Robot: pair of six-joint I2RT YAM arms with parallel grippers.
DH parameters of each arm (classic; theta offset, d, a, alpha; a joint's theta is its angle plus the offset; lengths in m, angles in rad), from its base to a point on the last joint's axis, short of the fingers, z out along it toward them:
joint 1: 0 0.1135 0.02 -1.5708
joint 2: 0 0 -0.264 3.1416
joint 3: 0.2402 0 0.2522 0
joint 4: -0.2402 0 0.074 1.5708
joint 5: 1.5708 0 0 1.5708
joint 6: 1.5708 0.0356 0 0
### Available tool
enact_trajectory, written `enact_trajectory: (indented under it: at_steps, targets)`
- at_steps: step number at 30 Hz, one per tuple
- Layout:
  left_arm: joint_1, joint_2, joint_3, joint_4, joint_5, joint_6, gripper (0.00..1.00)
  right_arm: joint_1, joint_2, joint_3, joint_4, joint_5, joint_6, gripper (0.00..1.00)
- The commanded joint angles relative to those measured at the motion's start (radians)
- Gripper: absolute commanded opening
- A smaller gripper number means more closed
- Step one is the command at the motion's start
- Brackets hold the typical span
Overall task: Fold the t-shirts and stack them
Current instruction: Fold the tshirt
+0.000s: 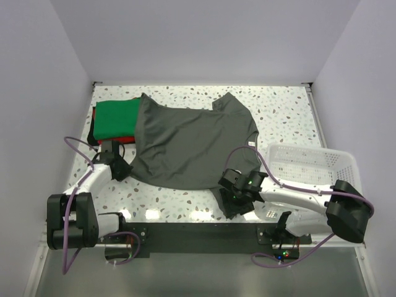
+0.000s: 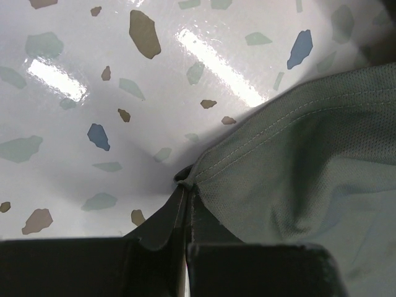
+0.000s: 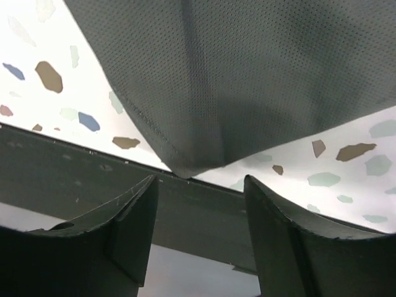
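Observation:
A large charcoal-grey t-shirt point(image 1: 192, 145) lies spread flat across the middle of the table. Part of it covers a folded green t-shirt point(image 1: 114, 117), which rests on a folded red t-shirt point(image 1: 125, 140) at the back left. My left gripper point(image 1: 125, 171) point(image 2: 187, 197) is shut on the grey shirt's near left hem corner point(image 2: 189, 176), low on the table. My right gripper point(image 1: 234, 199) point(image 3: 199, 185) is open at the shirt's near right corner point(image 3: 185, 162). That corner lies just beyond the fingertips point(image 3: 147, 185), with no cloth between them.
A white mesh basket point(image 1: 312, 166) stands at the right, beside the right arm. The black base rail point(image 1: 198, 230) runs along the table's near edge, just under the right gripper. White walls close in the left, right and back sides.

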Motion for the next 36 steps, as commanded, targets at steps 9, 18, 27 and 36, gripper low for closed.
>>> enact_trajectory:
  at_steps: [9, 18, 27, 36]
  targets:
    - [0.045, -0.029, 0.019, 0.016, 0.044, 0.086, 0.0, 0.031, 0.093, -0.034, 0.151, 0.105, 0.108, 0.52]
    - [0.071, -0.061, 0.056, -0.074, 0.053, 0.071, 0.0, 0.031, 0.088, -0.023, 0.07, 0.081, 0.131, 0.06]
    - [0.074, -0.165, 0.092, -0.255, 0.05, -0.003, 0.0, 0.031, -0.008, 0.03, -0.131, -0.005, 0.136, 0.01]
    - [0.072, -0.276, 0.143, -0.36, -0.005, -0.009, 0.0, 0.033, -0.016, 0.114, -0.288, -0.047, 0.139, 0.0]
